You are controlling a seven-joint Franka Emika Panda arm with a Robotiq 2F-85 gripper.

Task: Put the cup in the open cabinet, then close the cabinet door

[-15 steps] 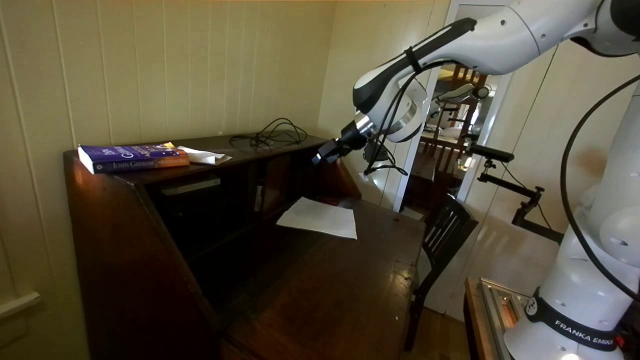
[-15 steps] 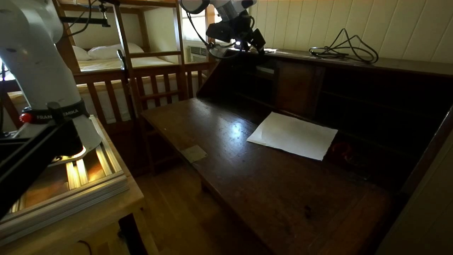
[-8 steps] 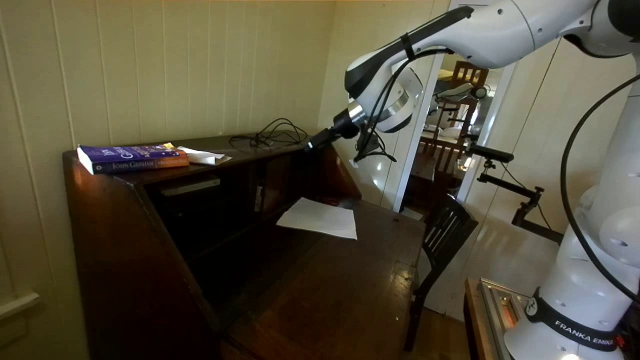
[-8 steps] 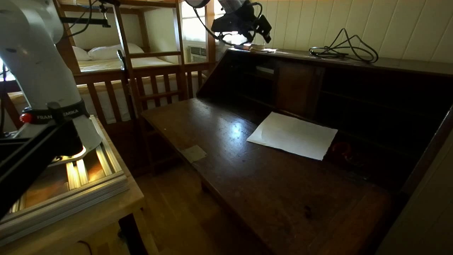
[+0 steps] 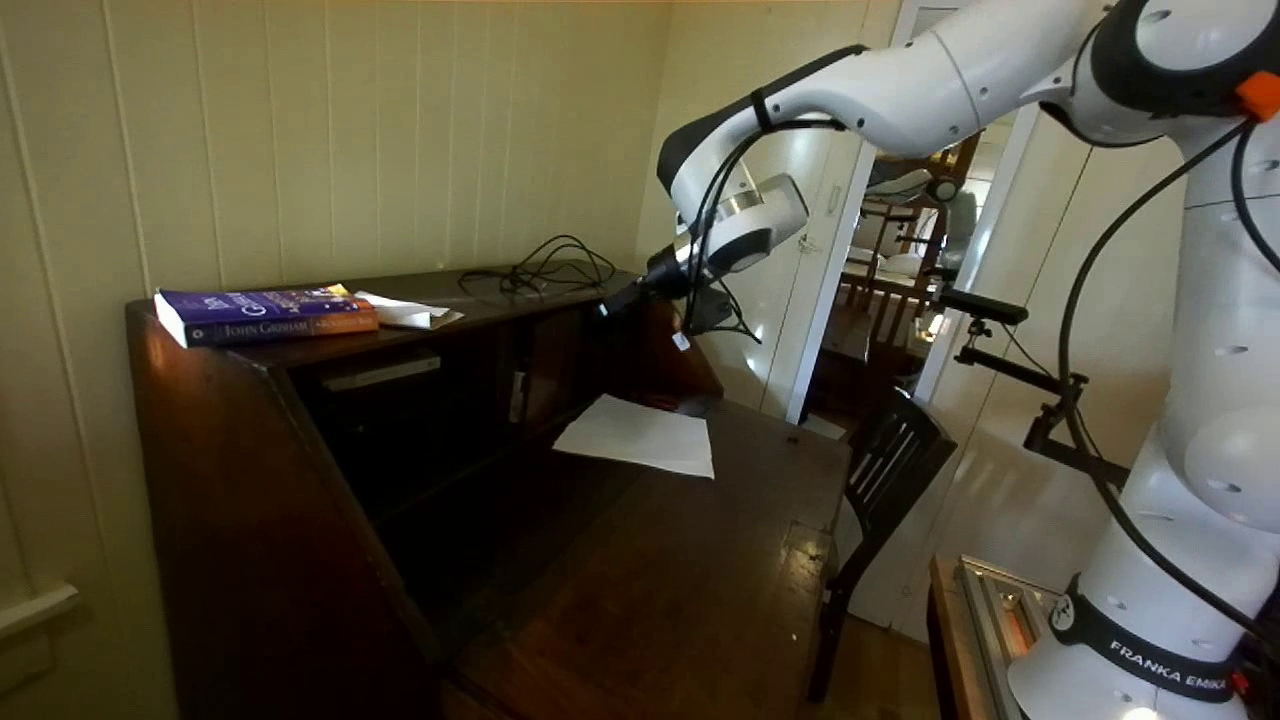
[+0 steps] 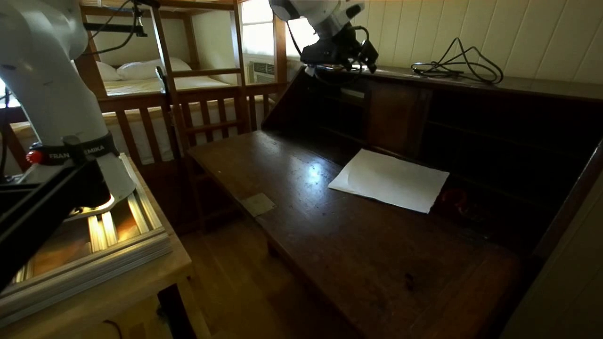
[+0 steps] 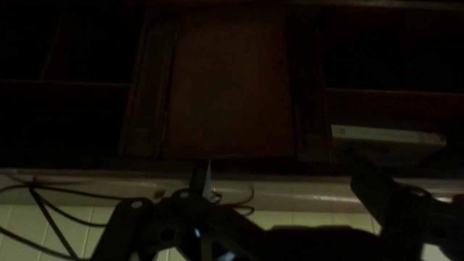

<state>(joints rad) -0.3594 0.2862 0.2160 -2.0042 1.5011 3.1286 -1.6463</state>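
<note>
Cabinet door (image 7: 230, 79) apparently closed; cup not sighted

The cup could not be located in any view, so its placement was unverified. The door filled its opening in the wrist view, between shadowed compartments (image 7: 391, 90), and the same panel (image 6: 393, 115) looked closed in an exterior view; whether it was fully home could not be told. The gripper (image 7: 282, 170) stood near the upper front of the cabinet (image 5: 250, 470), its fingers (image 7: 373, 192) spread wide, with no object seen held between them. Contact with the cabinet could not be established. A sheet of paper (image 6: 391, 179) lay on the writing surface (image 6: 330, 245) below.

Assessment: the findings favoured a task at or near its end. If the cup was behind the door, both steps were probably done and only withdrawing the arm (image 5: 910, 95) was left. Outstanding: confirmation of the cup's location and of full closure.
</note>
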